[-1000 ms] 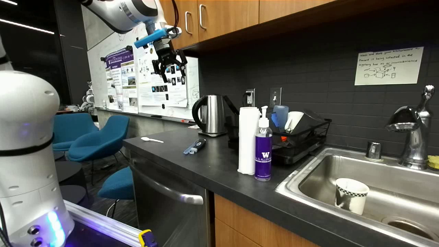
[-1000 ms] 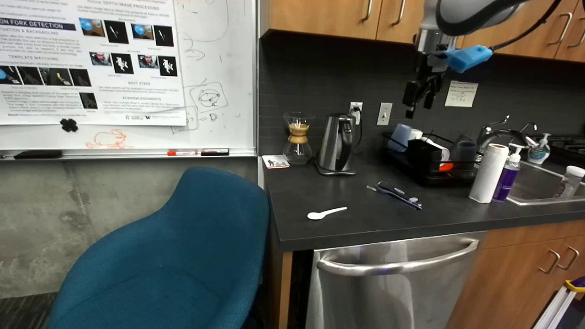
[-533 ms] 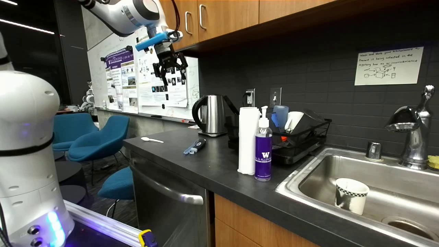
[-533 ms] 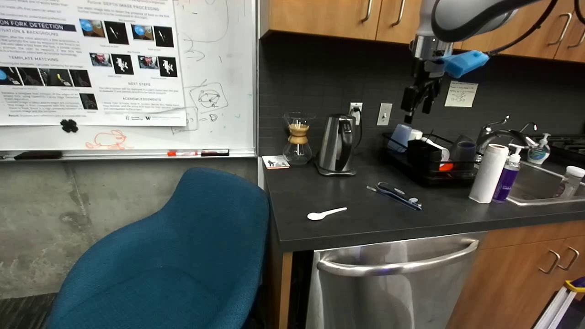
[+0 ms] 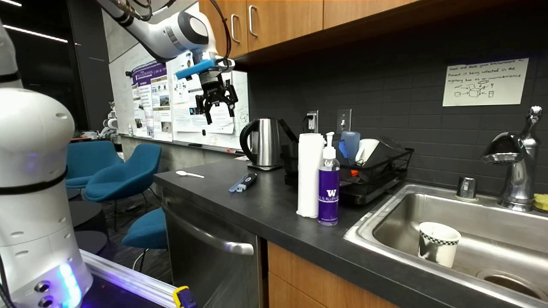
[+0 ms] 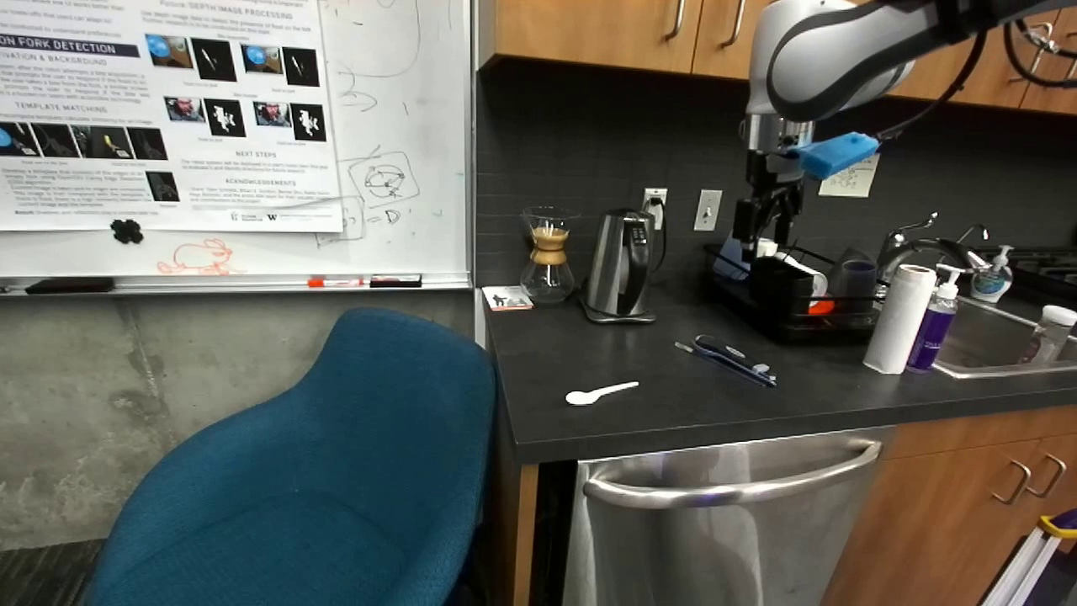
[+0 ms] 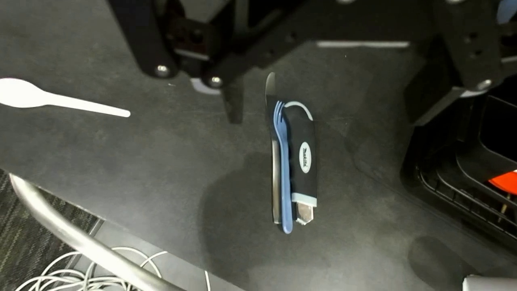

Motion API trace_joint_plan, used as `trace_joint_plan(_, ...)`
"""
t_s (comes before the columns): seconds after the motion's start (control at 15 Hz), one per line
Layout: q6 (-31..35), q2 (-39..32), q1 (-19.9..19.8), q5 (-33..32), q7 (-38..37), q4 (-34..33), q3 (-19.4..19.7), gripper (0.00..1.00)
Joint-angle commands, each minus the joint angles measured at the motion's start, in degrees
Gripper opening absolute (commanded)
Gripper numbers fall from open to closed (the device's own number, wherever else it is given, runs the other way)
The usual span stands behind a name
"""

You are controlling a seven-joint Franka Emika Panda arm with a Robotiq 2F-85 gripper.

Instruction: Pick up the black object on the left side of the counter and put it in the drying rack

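The black object (image 7: 303,129), a palm-sized lump with pale ends and a white oval label, lies on the dark grey counter (image 7: 161,169). It also shows in both exterior views (image 5: 249,181) (image 6: 718,346). A blue fork (image 7: 286,173) and a knife (image 7: 276,182) lie close along its side. My gripper (image 7: 328,117) is open and empty, its fingers wide apart. In both exterior views the gripper (image 5: 221,118) (image 6: 764,247) hangs well above the counter. The black wire drying rack (image 5: 364,194) with dishware stands beyond the black object; its edge shows at the right of the wrist view (image 7: 432,188).
A steel kettle (image 5: 266,145) stands at the back wall with a glass coffee maker (image 6: 549,269) beside it. A white spoon (image 7: 72,102) lies near the counter's end. A paper roll (image 5: 309,179) and purple bottle (image 5: 329,192) stand before the rack. Cabinets (image 5: 284,21) hang overhead.
The gripper has come down, faster in the last half second. It shifts slightly right in one exterior view and slightly left in another. It stays open; the things on the counter have not moved.
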State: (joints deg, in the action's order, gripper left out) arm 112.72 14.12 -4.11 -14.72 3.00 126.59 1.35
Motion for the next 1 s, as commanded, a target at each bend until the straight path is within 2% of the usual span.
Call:
trace_joint_plan(0.0, -1.21, -3.1, 0.17, 0.65, -0.02, -1.13, 0.82, 1.0)
trace_joint_plan(0.67, 3.13, -12.01, -0.26, 1.2, 0.89, -2.41, 2.51, 1.0)
trace_joint_plan(0.93, 1.94, -15.71, -0.35, 1.46, 0.2, -5.86, 2.89, 1.0)
